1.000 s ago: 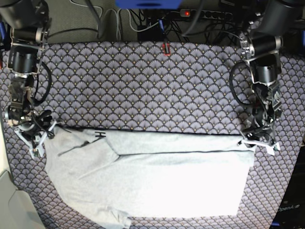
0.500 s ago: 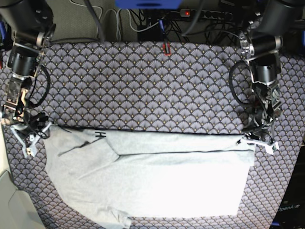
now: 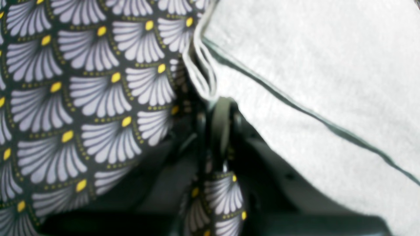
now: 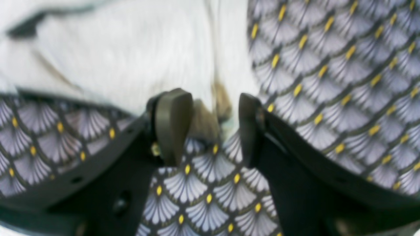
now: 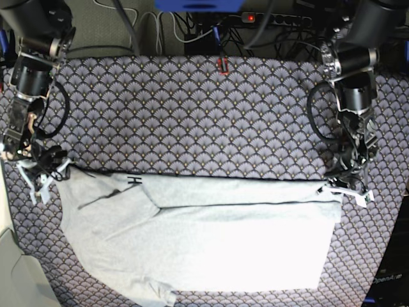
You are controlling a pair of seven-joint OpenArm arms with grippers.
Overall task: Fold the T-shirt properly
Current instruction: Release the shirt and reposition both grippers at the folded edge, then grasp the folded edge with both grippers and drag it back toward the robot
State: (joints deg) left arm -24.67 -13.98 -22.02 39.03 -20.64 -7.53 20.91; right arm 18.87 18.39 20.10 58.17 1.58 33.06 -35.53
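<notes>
The light grey T-shirt point(image 5: 204, 230) lies folded lengthwise across the near half of the table, with a scrap of black lettering point(image 5: 133, 180) showing at its far edge. My left gripper point(image 5: 340, 187) sits at the shirt's right far corner. In the left wrist view the gripper point(image 3: 219, 106) is shut, with the T-shirt's point(image 3: 311, 72) layered hem pinched at its tips. My right gripper point(image 5: 39, 176) is at the shirt's left end. In the right wrist view it point(image 4: 211, 123) stands open, and the T-shirt's point(image 4: 131, 59) edge lies just ahead of and between its fingers.
The purple fan-patterned tablecloth point(image 5: 192, 115) covers the table. A small red item point(image 5: 223, 65) lies at the far edge, and a power strip with cables point(image 5: 268, 19) lies behind it. A grey surface point(image 5: 16, 275) borders the near left corner.
My left gripper has closed on the shirt's right far corner. The right gripper has shifted a little left and farther away along the shirt's left end, still open.
</notes>
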